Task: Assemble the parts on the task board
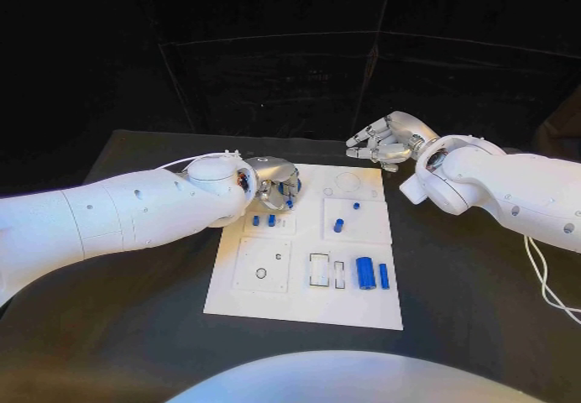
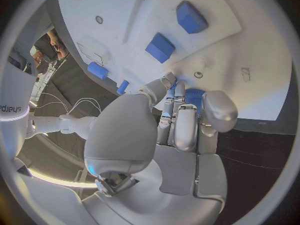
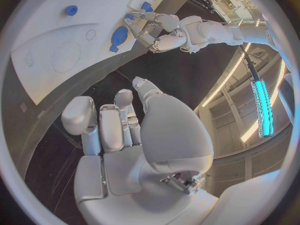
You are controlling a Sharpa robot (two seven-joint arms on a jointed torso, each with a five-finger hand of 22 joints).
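Fingers (image 2: 181, 130) of the left hand (image 1: 274, 183) are curled down over the far left part of the task board (image 1: 303, 306), and their tips close around a small blue part (image 2: 194, 97) there. I cannot tell for sure whether the part is already gripped or only touched. Just beyond these fingertips two more blue parts (image 2: 160, 47) lie on the board, and further off there are others (image 1: 372, 274) near the board's other end. Past the far edge of the board, the right hand (image 1: 389, 140) hovers above the black table (image 1: 145, 336) with its fingers loosely bent and nothing in them. I judge that the step in hand is picking up this one part. The next move calls for a firm pinch and then a straight lift, before the part is carried to its seat.
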